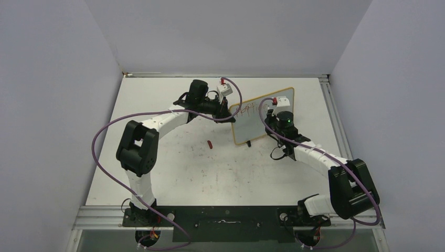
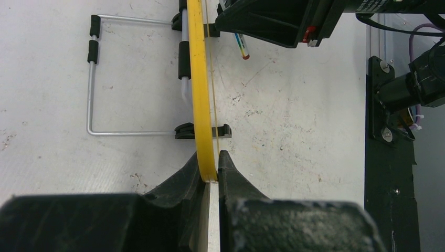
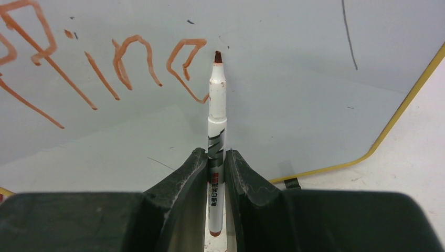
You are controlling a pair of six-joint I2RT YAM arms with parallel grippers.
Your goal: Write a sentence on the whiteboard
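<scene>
— Near your right arm, what do you hold?
— Your right gripper (image 3: 216,157) squeezes the pen (image 3: 216,100), its tip close to the whiteboard (image 3: 294,105).
— And farther off?
— Your left gripper (image 2: 210,160) pinches the whiteboard's edge; it stands on the table (image 1: 173,173).
— How much is done?
— The red sentence (image 3: 131,63) stops at "ine". I think most of it is left.

Scuffed table (image 1: 178,173): whiteboard (image 1: 247,128), small red item (image 1: 209,144)
</scene>
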